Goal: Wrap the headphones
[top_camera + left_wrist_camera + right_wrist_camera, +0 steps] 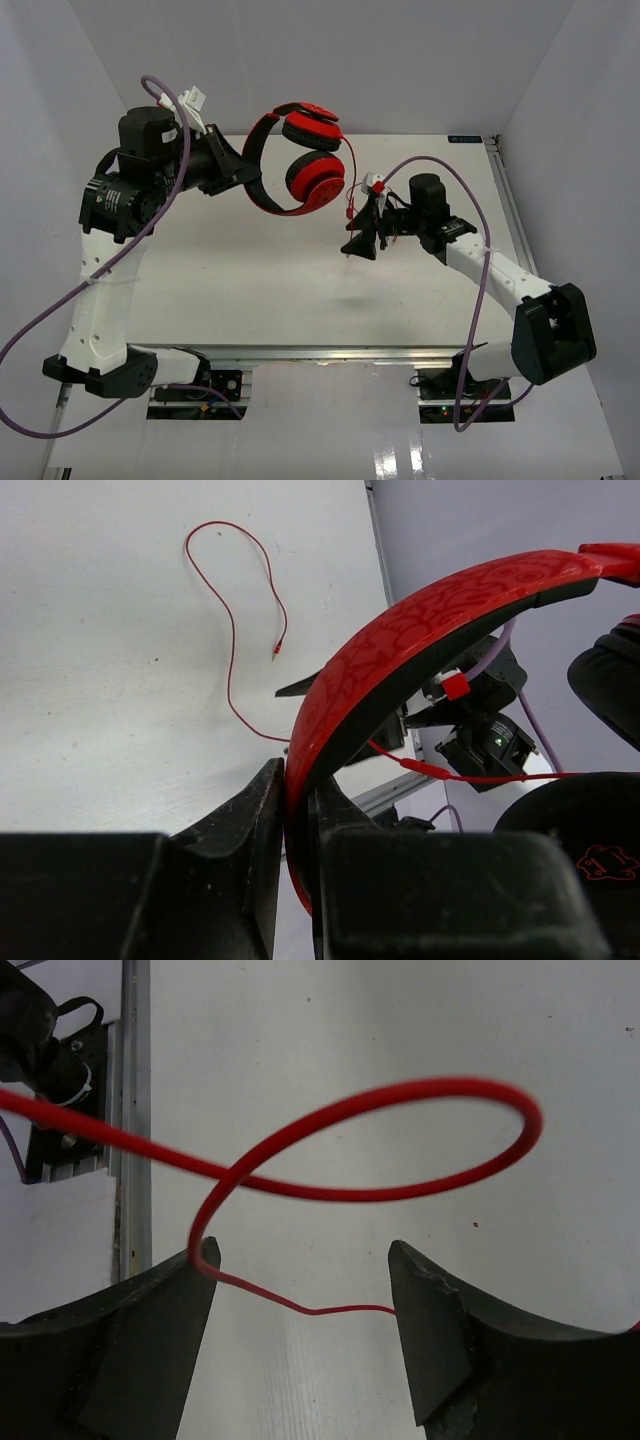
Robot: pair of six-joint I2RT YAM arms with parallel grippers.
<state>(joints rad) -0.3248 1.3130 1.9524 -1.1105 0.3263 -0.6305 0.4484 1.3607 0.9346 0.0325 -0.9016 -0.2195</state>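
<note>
The table (250, 300) is white, enclosed by pale walls; a metal rail (505, 200) runs along its right edge. Purple cables (60, 310) loop from both arms. Between the arms nothing blocks the way except the cord itself.

The headphones (305, 160) are held above the table at rear centre. The headband (420, 630) is clamped between the left fingers (262, 810), which are fully closed on it; the earcups hang free to the right of that grip.

The cord (350, 1150) drops from the earcups to the right fingers (430, 1330). These stand partly open, with a loop of cord lying across the gap and touching the left fingertip; no firm hold on it is seen. The plug end (275, 652) rests on the table.
</note>
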